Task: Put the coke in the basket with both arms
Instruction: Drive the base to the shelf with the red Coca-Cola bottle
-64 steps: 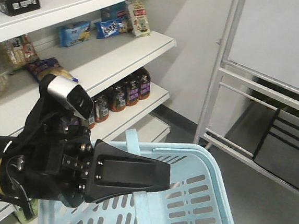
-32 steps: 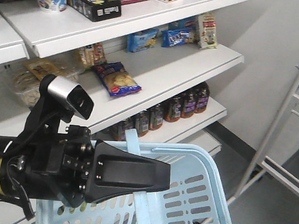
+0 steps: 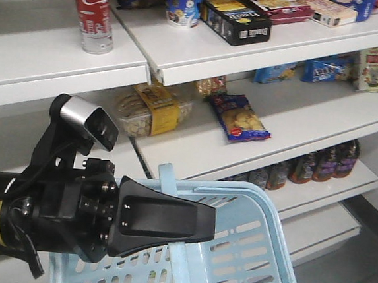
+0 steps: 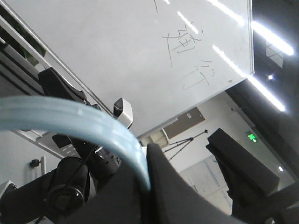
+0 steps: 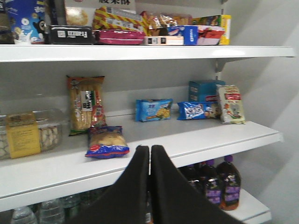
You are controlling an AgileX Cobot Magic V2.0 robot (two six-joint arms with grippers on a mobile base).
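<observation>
**Front view.** The left gripper (image 3: 203, 223) reaches in from the left edge, its jaws closed on the handle (image 3: 167, 176) of the light blue basket (image 3: 252, 253). The handle runs behind the broad black jaw and shows above and below it. The basket sits low in the picture, in front of the store shelves. The coke can (image 3: 92, 10) stands upright on the upper left shelf (image 3: 50, 63), well apart from the basket.

**Left wrist view.** The pale blue handle curves in from the left and ends pinched between the two dark jaws. A whiteboard (image 4: 140, 46) fills the background above.

**Right wrist view.** The right gripper (image 5: 150, 149) points at the snack shelves — jaws pressed together, nothing between them. A chip bag (image 5: 106, 142) lies on the middle shelf (image 5: 187, 140), and dark bottles (image 5: 219, 182) stand on the level below.
</observation>
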